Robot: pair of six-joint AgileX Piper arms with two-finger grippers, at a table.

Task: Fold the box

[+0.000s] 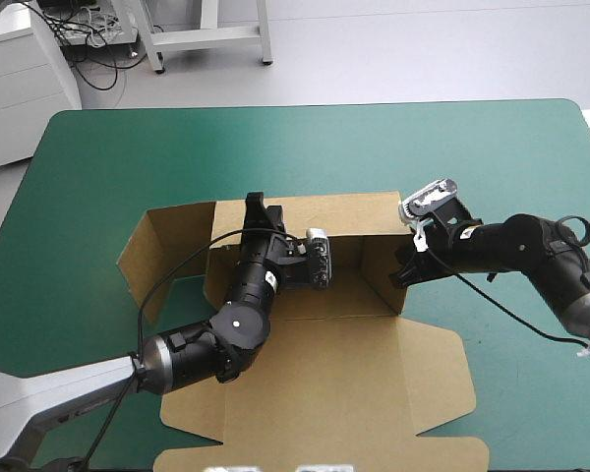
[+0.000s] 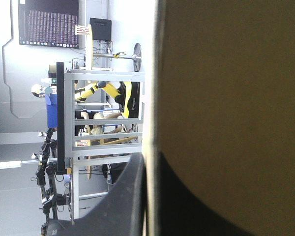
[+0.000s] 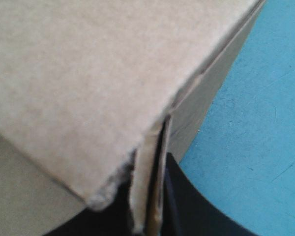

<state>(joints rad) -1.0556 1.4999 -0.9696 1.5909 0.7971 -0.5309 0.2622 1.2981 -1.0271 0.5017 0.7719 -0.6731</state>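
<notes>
The teal-green desk (image 1: 98, 167) has the brown box (image 1: 334, 295) sitting roughly in the middle, half built. The back wall (image 1: 334, 211) is standing up, a flap (image 1: 162, 246) is splayed out toward the desk's left edge, and the lid (image 1: 344, 383) is lying flat toward the near edge. The left claw (image 1: 259, 208) reaches in over the box floor to the back-left corner. In its own wrist view a sheet of brown board runs edge-on between the black fingers (image 2: 123, 206), so it's all but closed and pinching the box there. The right claw (image 1: 405, 264) is over at the back-right corner, on the outside of the right-hand wall. Its wrist view shows a doubled-up board edge sandwiched between its fingers (image 3: 201, 211), so that one's clamped on the box too, with bare teal-green cover just beside it.
</notes>
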